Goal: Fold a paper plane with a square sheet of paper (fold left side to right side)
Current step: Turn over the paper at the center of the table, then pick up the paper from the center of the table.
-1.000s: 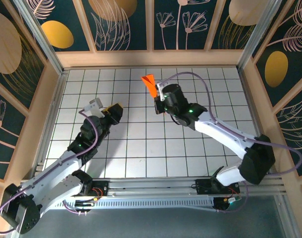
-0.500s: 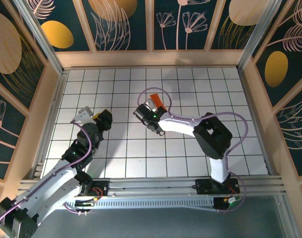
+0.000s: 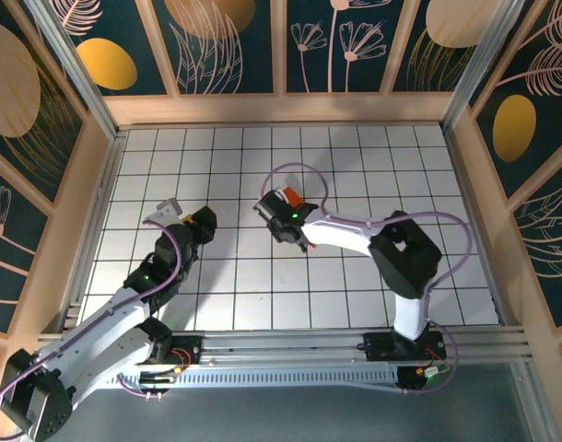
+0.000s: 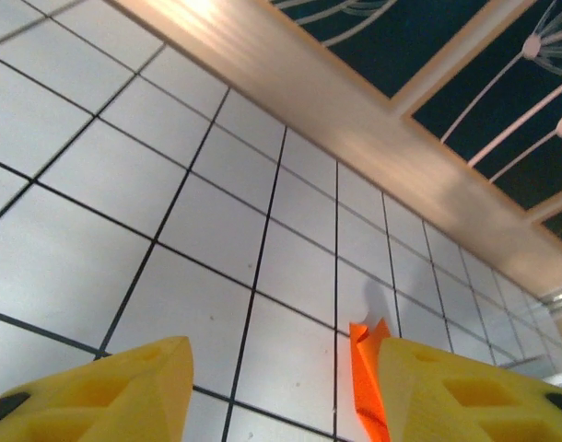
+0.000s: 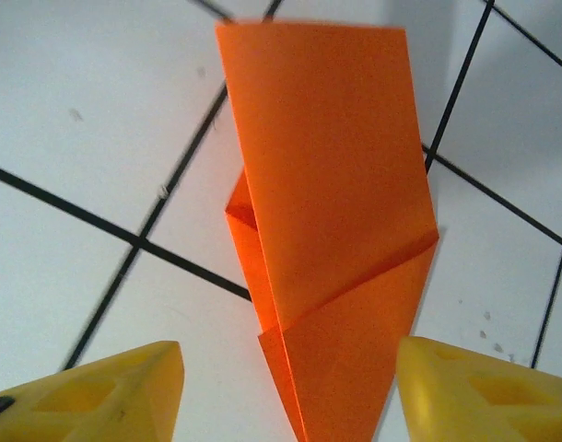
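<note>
The square sheet of paper is now a narrow, creased, bright orange paper plane [image 5: 329, 184] lying flat on the white grid table [image 3: 373, 157], its point toward the wrist camera. My right gripper [image 5: 286, 368] is open, one yellow finger on either side of the pointed end, and holds nothing. From above, the paper plane [image 3: 291, 195] peeks out just beyond the right gripper [image 3: 286, 206] near the table's middle. My left gripper [image 3: 204, 221] sits about three tiles to the left, well above the table. It is open [image 4: 281, 378] and empty, with the paper plane [image 4: 365, 378] seen past its right finger.
Wooden walls [image 3: 281, 109] box in the table on three sides, and the back wall [image 4: 355, 106] rises ahead of the left gripper. The right arm's purple cable [image 3: 299, 168] loops over the tiles behind the paper. Open tiles lie between the two grippers.
The right arm moved almost straight down with the orange paper, set it on the tiles and opened its jaws. The left gripper shifted slightly.
</note>
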Available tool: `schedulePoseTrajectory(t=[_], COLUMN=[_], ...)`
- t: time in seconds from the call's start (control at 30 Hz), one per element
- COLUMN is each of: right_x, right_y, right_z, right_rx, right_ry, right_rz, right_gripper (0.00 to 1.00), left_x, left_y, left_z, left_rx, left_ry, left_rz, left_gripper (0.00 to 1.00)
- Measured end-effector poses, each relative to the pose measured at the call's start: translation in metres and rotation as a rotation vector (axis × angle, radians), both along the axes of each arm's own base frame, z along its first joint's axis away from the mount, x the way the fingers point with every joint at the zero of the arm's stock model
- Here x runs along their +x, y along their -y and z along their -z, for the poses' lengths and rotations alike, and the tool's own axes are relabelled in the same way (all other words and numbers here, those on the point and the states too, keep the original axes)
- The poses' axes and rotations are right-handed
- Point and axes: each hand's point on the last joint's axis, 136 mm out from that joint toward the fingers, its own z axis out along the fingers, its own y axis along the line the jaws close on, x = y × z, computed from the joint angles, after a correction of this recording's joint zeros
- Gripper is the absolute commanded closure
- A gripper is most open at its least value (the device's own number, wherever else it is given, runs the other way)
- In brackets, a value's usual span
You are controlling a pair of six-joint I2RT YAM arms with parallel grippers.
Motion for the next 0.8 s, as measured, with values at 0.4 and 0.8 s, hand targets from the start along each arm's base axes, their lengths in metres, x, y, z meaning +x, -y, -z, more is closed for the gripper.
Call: schedulePoseTrajectory(t=[0.4,0.8], right_x=[0.03,0.017], right_y=[0.101,0.177], right_z=[-0.057,-0.055], right_rx=[0.601,1.018], right_ry=[0.02,0.01], right_rz=[0.279,0.471], right_gripper=[0.09,0.07], left_x=[0.037,0.086], left_y=[0.075,0.171], left_z=[0.036,0.092], left_rx=[-0.092,-0.214], left_ry=[-0.16,-0.338], left_rz=[0.208,0.45], left_gripper=[0.38,0.34])
